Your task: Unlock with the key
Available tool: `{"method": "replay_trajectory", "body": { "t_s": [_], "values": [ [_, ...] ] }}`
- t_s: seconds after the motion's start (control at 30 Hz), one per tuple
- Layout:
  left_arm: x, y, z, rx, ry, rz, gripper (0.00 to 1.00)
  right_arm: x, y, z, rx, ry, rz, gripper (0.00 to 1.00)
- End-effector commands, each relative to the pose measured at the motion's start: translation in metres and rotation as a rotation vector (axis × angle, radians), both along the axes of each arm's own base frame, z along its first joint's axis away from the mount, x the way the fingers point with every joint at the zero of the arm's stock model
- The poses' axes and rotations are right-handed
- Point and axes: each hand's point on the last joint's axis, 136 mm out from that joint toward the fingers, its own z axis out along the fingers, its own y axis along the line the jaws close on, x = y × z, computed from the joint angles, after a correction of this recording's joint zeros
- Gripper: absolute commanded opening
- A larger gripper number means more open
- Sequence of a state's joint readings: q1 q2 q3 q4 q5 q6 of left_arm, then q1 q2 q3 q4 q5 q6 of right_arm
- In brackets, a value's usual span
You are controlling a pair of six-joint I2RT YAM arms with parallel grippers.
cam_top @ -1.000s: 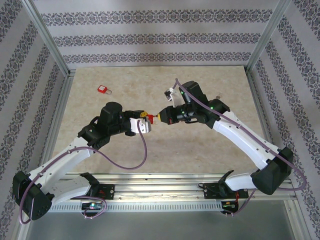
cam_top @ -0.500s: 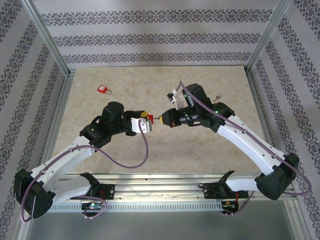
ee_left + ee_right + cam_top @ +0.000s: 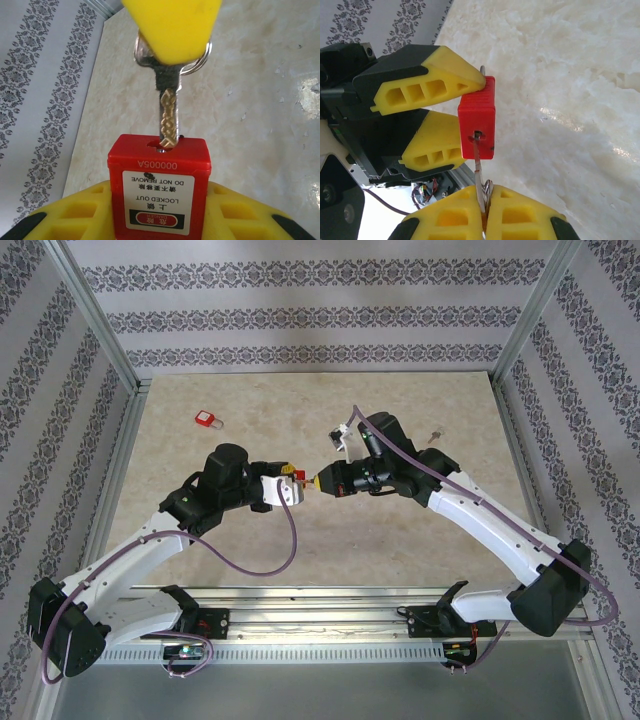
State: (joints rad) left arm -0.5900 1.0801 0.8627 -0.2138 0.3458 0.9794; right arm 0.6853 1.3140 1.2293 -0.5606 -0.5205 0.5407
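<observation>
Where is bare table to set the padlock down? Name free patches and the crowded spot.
Free: the far table between the spare red lock and the right arm; the near strip between both arms. Crowded: the centre, where left gripper and right gripper meet at padlock and key.

padlock (image 3: 159,165): red | key (image 3: 169,117): silver | table (image 3: 260,100): beige marbled | walls (image 3: 50,100): grey floral stripes

Top external: high, behind arm bases, looking down and forward over whole bench (image 3: 260,390), distant
Left wrist: very close, sighting along left fingers (image 3: 75,215) at red padlock (image 3: 159,192), key (image 3: 169,117) entering from ahead
Right wrist: equally close, sighting past right fingers (image 3: 535,200), opposite way, at same padlock and key
Shared by all three: padlock-key junction at mid-bench
</observation>
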Motion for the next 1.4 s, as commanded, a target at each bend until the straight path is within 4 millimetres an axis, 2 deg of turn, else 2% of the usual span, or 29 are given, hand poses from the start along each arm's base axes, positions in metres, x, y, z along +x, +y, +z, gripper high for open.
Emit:
{"method": "replay_trajectory", "body": {
  "t_s": [0.0, 0.23, 0.43, 0.8, 0.97, 1.1, 1.23, 1.37],
  "values": [
    [-0.008, -0.008, 0.013, -0.046, -0.009, -0.038, 0.00, 0.001, 0.009, -0.004, 0.016, 0.005, 0.011, 0.00],
    [-0.009, -0.009, 0.016, -0.058, -0.008, -0.040, 0.00, 0.002, 0.012, -0.009, 0.017, 0.019, 0.020, 0.00],
    [-0.015, -0.017, 0.024, -0.120, 0.016, -0.076, 0.00, -0.002, 0.014, -0.016, -0.024, 0.016, 0.081, 0.00],
    [-0.027, -0.027, 0.031, -0.156, 0.046, -0.138, 0.00, -0.012, 0.011, -0.010, -0.137, -0.091, 0.224, 0.00],
    [-0.020, -0.032, 0.041, -0.207, -0.060, -0.099, 0.00, -0.004, 0.017, -0.020, -0.119, -0.014, 0.154, 0.00],
    [-0.017, -0.042, 0.040, -0.202, -0.186, -0.084, 0.00, 0.006, 0.027, -0.021, -0.036, 0.068, 0.052, 0.00],
    [-0.013, -0.046, 0.056, -0.255, -0.265, -0.059, 0.00, 0.011, 0.037, -0.013, 0.059, 0.125, 0.006, 0.00],
    [-0.016, -0.050, 0.072, -0.306, -0.292, -0.072, 0.00, 0.013, 0.037, -0.017, 0.039, 0.136, 0.000, 0.00]
  ]
}}
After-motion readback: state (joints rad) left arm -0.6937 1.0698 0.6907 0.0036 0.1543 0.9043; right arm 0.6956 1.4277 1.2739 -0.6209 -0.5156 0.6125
